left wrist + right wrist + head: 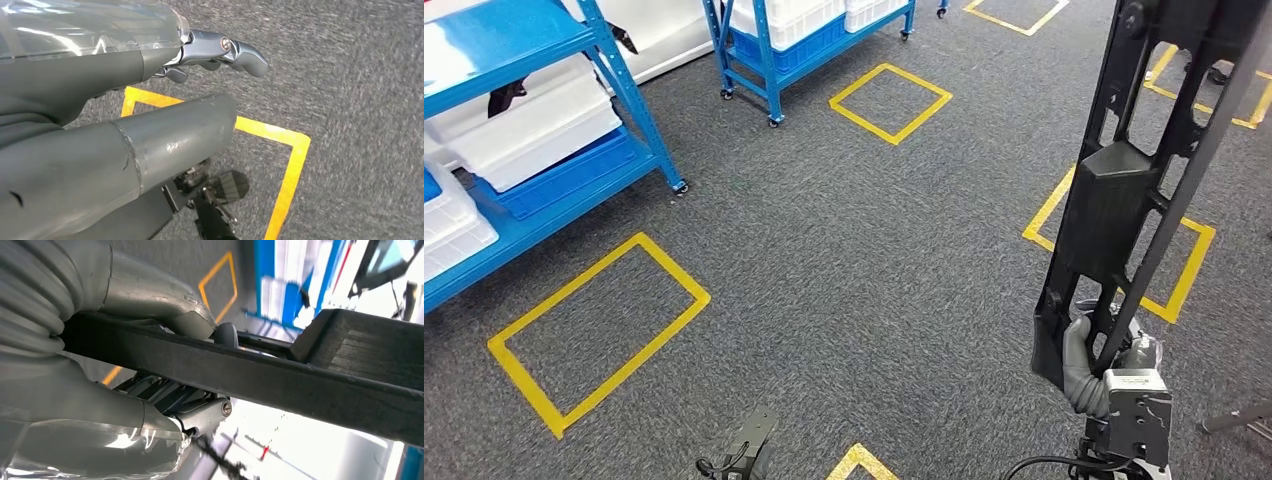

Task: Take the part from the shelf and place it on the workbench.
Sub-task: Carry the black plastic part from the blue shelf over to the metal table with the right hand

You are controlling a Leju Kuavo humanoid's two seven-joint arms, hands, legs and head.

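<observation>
Blue shelves [544,190] carry white bins [534,125]; right robot hand [1084,355] grips black part [1124,190].

The left hand [150,100] hung above grey carpeted floor [360,100], holding nothing. Its thick grey thumb [165,140] stretched out below darker fingers [240,52], which were slightly curled and apart from the thumb. A corner of yellow floor tape [290,150] lay beneath the hand.

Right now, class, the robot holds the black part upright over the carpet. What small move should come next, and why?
Probably keep carrying it and turn to look for the workbench. The right hand grips the black part by its lower end, and this view has blue shelves but no bench.
</observation>
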